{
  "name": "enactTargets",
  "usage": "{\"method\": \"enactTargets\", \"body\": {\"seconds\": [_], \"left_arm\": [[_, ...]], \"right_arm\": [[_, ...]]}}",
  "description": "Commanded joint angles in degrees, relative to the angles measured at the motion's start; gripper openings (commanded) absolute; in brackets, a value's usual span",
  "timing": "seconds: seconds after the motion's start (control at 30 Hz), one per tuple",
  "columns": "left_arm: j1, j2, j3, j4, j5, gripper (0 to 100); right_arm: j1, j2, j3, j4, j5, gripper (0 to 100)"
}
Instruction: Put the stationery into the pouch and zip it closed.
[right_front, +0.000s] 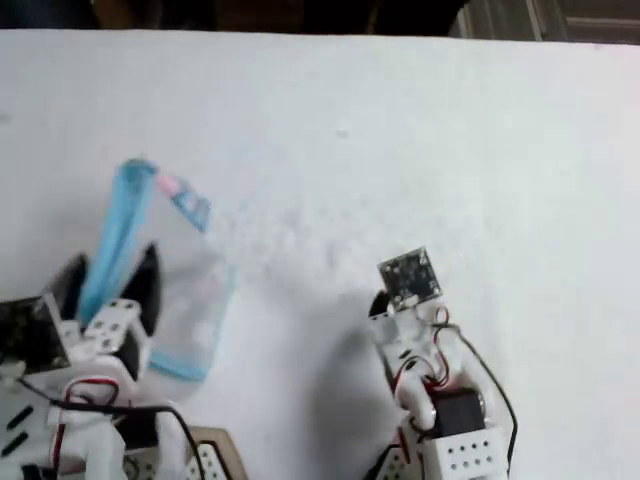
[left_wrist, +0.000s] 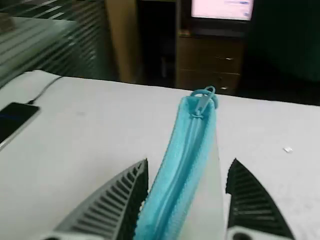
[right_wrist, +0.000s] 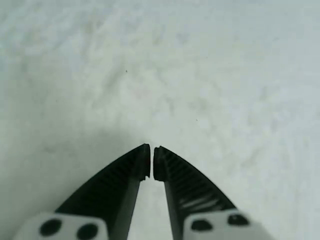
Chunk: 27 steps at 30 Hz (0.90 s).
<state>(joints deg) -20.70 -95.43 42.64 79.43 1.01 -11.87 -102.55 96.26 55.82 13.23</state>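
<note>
On the left part of the white tabletop, a clear soft-plastic pouch edged along one long side with a sky-blue zip band. Lies just in front of the left arm, long axis running away from the arm toward the far side of the table. Carries a blue slider with a ring pull at the far end of the band. Shows a small pink patch near that far end in the high view, too blurred to name. Around the near part of the band, the left gripper, with ribbed black fingers spread wide, one on each side of the zip band. One finger seemingly touching the blue fabric, the other just beside the clear wall. Well apart, on the right, the right gripper, low over bare tabletop, tips pressed almost together with only a hairline gap. Off to one side of the pouch in the left wrist view, a flat black phone at the table's edge, with a thin dark cable beside it. Behind the table, wooden drawers and a lit screen.
</note>
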Motion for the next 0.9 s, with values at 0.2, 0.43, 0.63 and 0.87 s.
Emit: {"method": "enactTargets", "body": {"seconds": [0.2,0.43,0.63,0.87], "left_arm": [[-16.7,-8.9,7.6,-5.5,0.2,26],[-16.3,-9.1,10.4,-4.4,-0.7,13],[-8.0,-9.1,20.5,-4.5,-11.6,8],[-4.5,-9.1,35.2,-12.0,-16.2,2]], "right_arm": [[-0.4,-0.6,0.6,-0.9,0.4,2.3],[-0.4,-0.6,0.6,-0.6,0.4,2.3],[-0.4,-0.6,0.6,2.6,0.4,2.3],[0.0,-0.6,0.6,8.7,0.4,2.3]]}}
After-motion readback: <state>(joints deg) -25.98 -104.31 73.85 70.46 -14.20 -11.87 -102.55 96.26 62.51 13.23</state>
